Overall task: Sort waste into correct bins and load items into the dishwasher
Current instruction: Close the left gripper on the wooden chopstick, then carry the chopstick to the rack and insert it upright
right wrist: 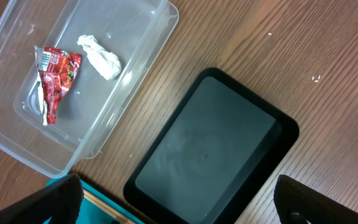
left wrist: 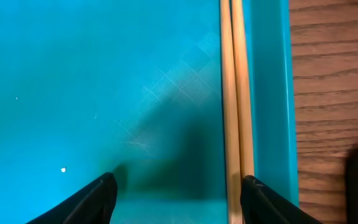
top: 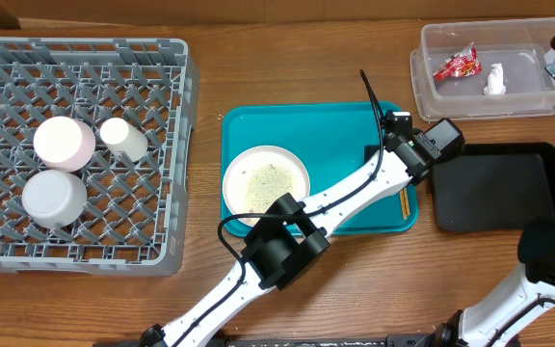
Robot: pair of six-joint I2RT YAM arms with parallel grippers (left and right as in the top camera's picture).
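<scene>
white links point(top: 350, 193), black joints point(top: 282, 249), cables point(top: 371, 92)

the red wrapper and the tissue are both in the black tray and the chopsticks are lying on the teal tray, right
Not quite. The red wrapper and the tissue lie in the clear tub, not in the black tray; the right wrist view shows this. The chopsticks do lie on the teal tray.

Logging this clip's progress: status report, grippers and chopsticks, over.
Left gripper open, low over teal tray; chopsticks by one finger, not gripped. Right gripper open, empty, up by clear tub. Tray wall close beside chopsticks.
</scene>
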